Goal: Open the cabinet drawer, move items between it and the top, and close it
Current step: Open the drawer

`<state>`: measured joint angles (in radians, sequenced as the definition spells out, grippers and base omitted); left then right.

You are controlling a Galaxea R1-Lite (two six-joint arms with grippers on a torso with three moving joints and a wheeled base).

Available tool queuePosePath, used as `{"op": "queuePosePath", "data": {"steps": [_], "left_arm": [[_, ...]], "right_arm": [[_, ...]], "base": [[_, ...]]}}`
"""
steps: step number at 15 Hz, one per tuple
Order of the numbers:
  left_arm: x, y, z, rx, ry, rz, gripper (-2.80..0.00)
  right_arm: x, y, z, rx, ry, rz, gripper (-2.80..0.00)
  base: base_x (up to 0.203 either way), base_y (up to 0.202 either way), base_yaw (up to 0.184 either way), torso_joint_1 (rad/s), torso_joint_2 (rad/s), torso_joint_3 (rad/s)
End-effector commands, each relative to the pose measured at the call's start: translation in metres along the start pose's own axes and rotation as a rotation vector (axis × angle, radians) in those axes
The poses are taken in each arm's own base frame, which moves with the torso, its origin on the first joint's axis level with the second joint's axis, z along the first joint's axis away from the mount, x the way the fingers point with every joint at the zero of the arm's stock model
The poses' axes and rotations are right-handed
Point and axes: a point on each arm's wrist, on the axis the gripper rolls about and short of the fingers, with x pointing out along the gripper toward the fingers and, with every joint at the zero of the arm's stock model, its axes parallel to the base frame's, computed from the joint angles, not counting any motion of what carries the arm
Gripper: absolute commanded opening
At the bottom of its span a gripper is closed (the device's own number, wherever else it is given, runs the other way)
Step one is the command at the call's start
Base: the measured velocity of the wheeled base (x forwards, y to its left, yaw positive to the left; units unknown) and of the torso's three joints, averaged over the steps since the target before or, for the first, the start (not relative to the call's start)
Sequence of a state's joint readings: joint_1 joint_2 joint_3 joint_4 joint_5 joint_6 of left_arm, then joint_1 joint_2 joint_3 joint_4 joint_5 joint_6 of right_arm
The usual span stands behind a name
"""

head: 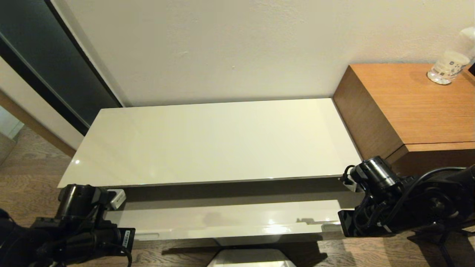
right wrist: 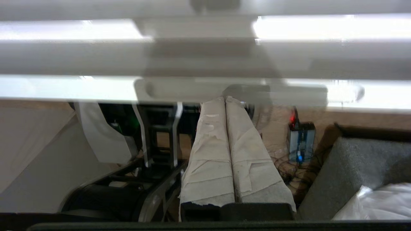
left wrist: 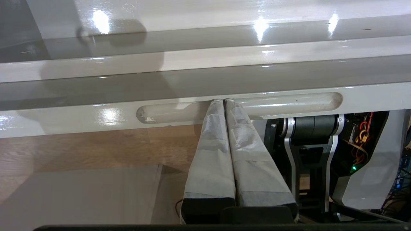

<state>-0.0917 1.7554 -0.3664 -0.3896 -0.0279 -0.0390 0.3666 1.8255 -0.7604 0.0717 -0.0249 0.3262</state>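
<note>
The cabinet's glossy cream top point(head: 215, 141) fills the middle of the head view, and no items show on it. Below its front edge the wide shallow drawer point(head: 222, 220) stands partly pulled out, its inside bare where visible. My left gripper point(left wrist: 223, 101) is shut, its taped fingertips hooked in the drawer's left oblong cut-out point(left wrist: 289, 104). My right gripper point(right wrist: 224, 98) is shut too, its tips at the right cut-out point(right wrist: 173, 89). In the head view both arms sit low at the drawer's two ends, and the fingers are hidden there.
A taller brown wood-grain desk point(head: 419, 104) adjoins the cabinet on the right, with a clear bottle point(head: 447, 66) on it. A wall runs behind. A dark glass panel point(head: 44, 55) stands at the left. My base point(head: 250, 259) is under the drawer's middle.
</note>
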Motion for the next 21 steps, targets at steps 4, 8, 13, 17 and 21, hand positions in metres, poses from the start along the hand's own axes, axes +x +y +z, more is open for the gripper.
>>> {"op": "queuePosePath", "data": {"steps": [4,8,13,17,21], "left_arm": [[-0.001,-0.003,-0.002,0.008,0.001,-0.008,-2.8],[-0.002,-0.003,-0.008,0.012,0.018,-0.01,-2.8],[-0.003,-0.003,-0.014,0.015,0.041,-0.009,-2.8],[-0.001,-0.003,-0.02,0.019,0.08,-0.008,-2.8],[0.003,-0.004,-0.025,0.023,0.123,-0.01,-2.8]], "right_arm": [[0.007,0.0,-0.001,0.001,0.023,-0.008,-2.8],[0.008,-0.002,-0.007,0.001,0.041,-0.012,-2.8],[0.008,-0.005,-0.016,0.0,0.071,-0.009,-2.8],[0.009,-0.007,-0.023,0.001,0.099,0.002,-2.8],[0.009,-0.008,-0.029,0.001,0.122,0.013,-2.8]], "base": [[0.0,0.0,0.0,0.0,0.0,0.0],[0.0,0.0,0.0,0.0,0.0,0.0],[0.0,0.0,0.0,0.0,0.0,0.0],[0.0,0.0,0.0,0.0,0.0,0.0],[0.0,0.0,0.0,0.0,0.0,0.0]]}}
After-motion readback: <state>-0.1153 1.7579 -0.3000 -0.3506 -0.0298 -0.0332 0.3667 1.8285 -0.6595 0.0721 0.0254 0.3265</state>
